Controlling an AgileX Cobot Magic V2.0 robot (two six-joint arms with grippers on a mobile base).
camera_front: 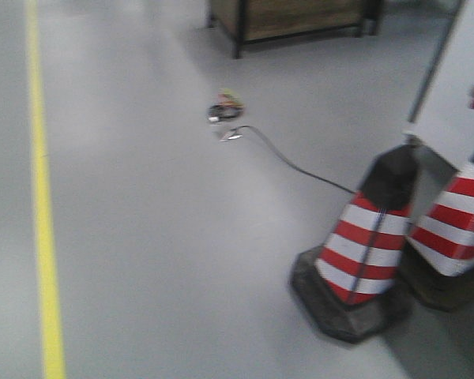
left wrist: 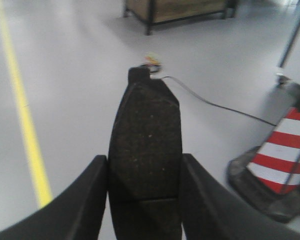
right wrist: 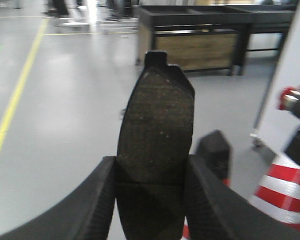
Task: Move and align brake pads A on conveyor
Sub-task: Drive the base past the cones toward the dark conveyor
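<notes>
My left end effector (left wrist: pixel 145 172) grips one brake pad (left wrist: pixel 146 125), and my right end effector (right wrist: pixel 152 170) grips another brake pad (right wrist: pixel 157 120). Beyond them I see grey floor (camera_front: pixel 182 237), a yellow line (camera_front: pixel 43 221), striped cones (camera_front: pixel 363 245) and a loose cable (camera_front: pixel 300 167).

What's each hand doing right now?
Left hand: closed on a brake pad.
Right hand: closed on a second brake pad.

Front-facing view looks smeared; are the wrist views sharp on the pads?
Exterior front view: blurred throughout, cones soft-edged. Left wrist view: left pad fairly sharp, grain readable, floor behind soft. Right wrist view: right pad sharp too, background defocused.
</notes>
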